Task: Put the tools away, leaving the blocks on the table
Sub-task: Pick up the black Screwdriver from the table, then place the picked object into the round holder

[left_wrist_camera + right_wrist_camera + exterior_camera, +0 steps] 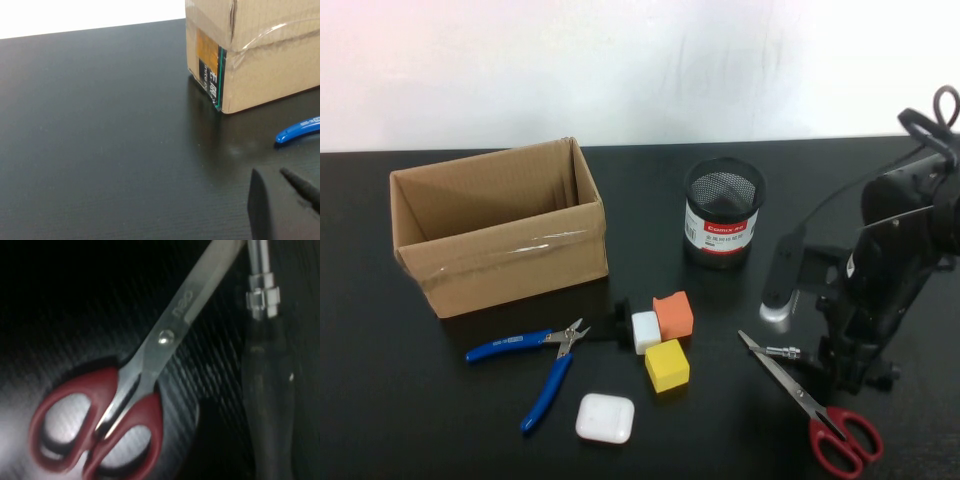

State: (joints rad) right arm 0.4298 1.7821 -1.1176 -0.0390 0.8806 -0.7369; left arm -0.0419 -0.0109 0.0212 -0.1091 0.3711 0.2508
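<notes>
Right pincer (855,375): low over the bench (400,400) on the right side, above the screwdriver (262,365) and just beside the red-handled scissors (820,415); we cannot tell whether it is open or closed.

Step in hand, by our reading: lifting the screwdriver. We would centre on its black handle, clear of the scissor blades whose tip lies close by its metal shaft, so only one tool comes up.

Left pincer (285,205): only partly visible in its wrist view, near the front corner of the cardboard box (500,225); state cannot be told.

Blue-handled pliers (535,360): on the bench in front of the box, untouched.

Orange block (673,314), yellow block (667,365), white block (646,331): clustered mid-bench; to stay.

White case (605,417): near the blocks.

Mesh pen cup (722,212): upright, beyond the blocks, a possible obstacle on any path toward the box.
</notes>
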